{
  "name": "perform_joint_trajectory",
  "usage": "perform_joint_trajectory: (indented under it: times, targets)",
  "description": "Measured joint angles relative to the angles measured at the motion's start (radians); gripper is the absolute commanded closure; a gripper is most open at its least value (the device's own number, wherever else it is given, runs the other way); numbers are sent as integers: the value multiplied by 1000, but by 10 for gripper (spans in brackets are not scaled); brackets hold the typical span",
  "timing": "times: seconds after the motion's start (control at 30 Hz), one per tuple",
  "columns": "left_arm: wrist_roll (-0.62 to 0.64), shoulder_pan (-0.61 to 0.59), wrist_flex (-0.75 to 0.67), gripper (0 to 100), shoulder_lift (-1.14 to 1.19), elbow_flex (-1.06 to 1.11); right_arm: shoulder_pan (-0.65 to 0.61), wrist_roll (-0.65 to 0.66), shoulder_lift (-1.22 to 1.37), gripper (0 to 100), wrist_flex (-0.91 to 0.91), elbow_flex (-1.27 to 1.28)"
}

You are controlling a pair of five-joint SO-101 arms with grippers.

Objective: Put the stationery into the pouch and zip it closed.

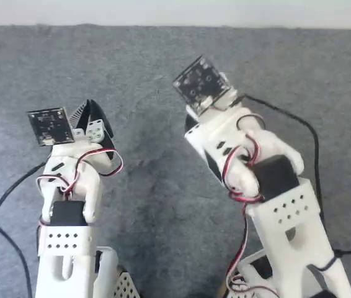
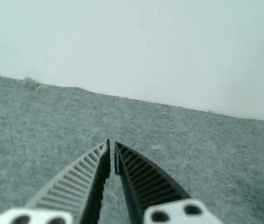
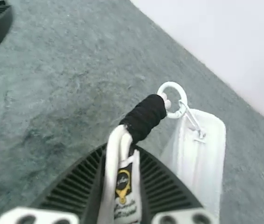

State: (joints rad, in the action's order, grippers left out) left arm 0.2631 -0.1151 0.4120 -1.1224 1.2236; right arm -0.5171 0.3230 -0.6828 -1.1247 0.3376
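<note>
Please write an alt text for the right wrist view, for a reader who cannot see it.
The right gripper is shut on a white strap with a black wrapped end. The strap joins a white ring that is clipped to a white pouch. A grey table cover lies below, with a pale wall behind.

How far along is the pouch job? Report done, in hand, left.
Done: unconfirmed; the contents of the white pouch are hidden. In hand: the right gripper is shut on the pouch's strap above the grey mat; the left gripper is shut on nothing. Left: probably zipping, though the zip's state cannot be told.
</note>
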Motion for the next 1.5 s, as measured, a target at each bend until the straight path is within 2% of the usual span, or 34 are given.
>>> perform_joint_trajectory:
  times: [0.1,0.4,0.83,0.9,1.0,1.1,1.2,1.5]
  targets:
    - [0,0,0,988,0,0,-5,0,-34,797,6,35]
    - [0,2,0,988,0,0,-66,-2,-149,800,9,114]
    - [0,2,-44,988,0,0,-132,-2,-453,801,9,235]
    - [0,2,-48,988,0,0,-132,-2,-505,820,9,258]
    - [0,2,-48,988,0,0,-129,-2,-578,916,9,305]
    - [0,2,-48,988,0,0,-57,0,-637,967,9,328]
    - [0,2,-48,988,0,0,38,-2,-721,971,9,328]
    - [0,2,-48,988,0,0,178,0,-944,972,9,325]
